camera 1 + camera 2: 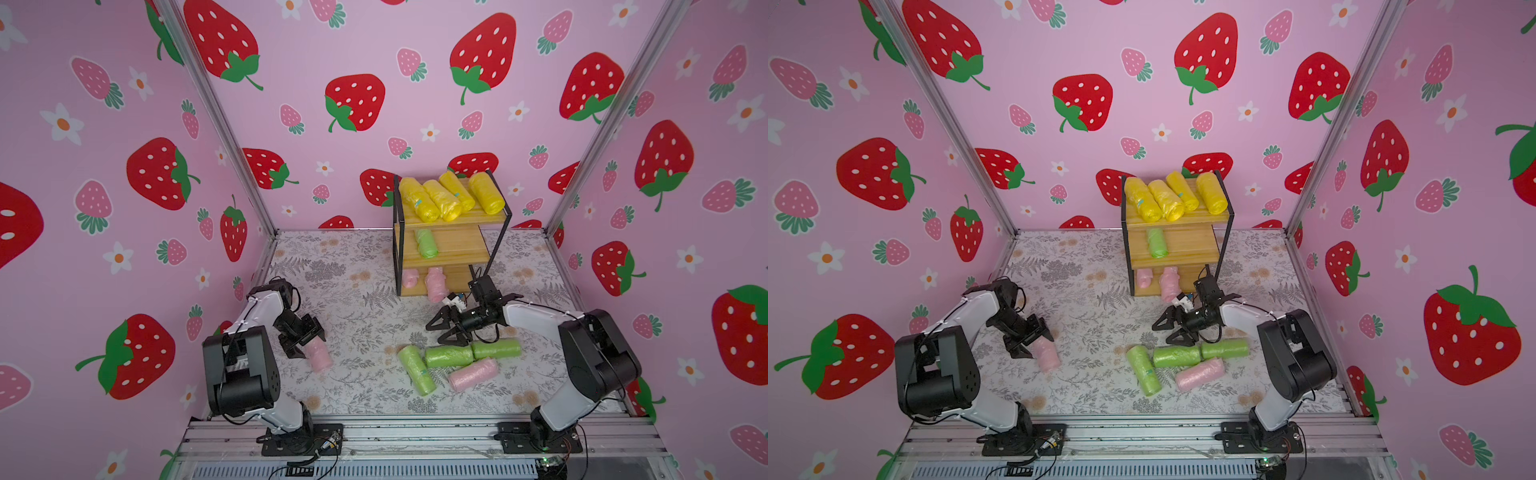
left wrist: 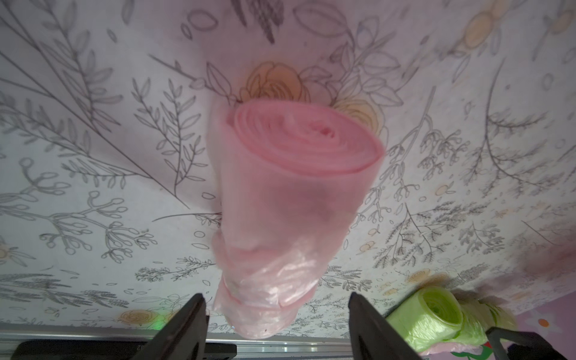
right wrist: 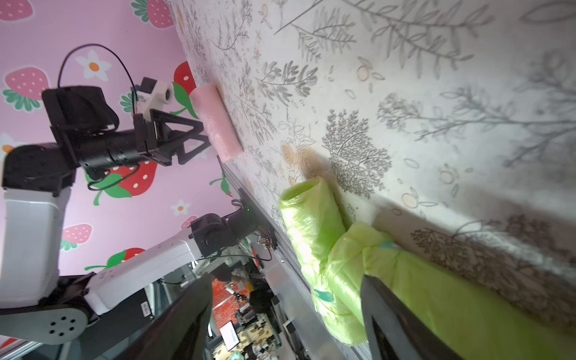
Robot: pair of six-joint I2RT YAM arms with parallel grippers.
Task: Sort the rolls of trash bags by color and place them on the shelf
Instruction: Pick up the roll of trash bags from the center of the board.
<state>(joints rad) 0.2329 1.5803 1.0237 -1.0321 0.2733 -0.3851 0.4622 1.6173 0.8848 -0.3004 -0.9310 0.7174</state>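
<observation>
Lying on the mat (image 2: pixel 93 156), 1 pink roll (image 2: pixel 290 193) sits end-first between the left gripper's (image 2: pixel 276 299) spread fingers, gaps either side; right gripper (image 1: pixel 435 336), fingers also spread, hangs close by 3 green rolls (image 1: pixel 449 356), shelf (image 1: pixel 457 247) off to those fingers' side.

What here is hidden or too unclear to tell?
Both top views: the shelf's middle board hides the bottom tier's back; two pink rolls there show only partly.
Left wrist view: the picture's edge cuts off the left fingers; whether they touch the pink roll is unclear.
Right wrist view: the nearest green roll is blurred, partly behind the right finger.
</observation>
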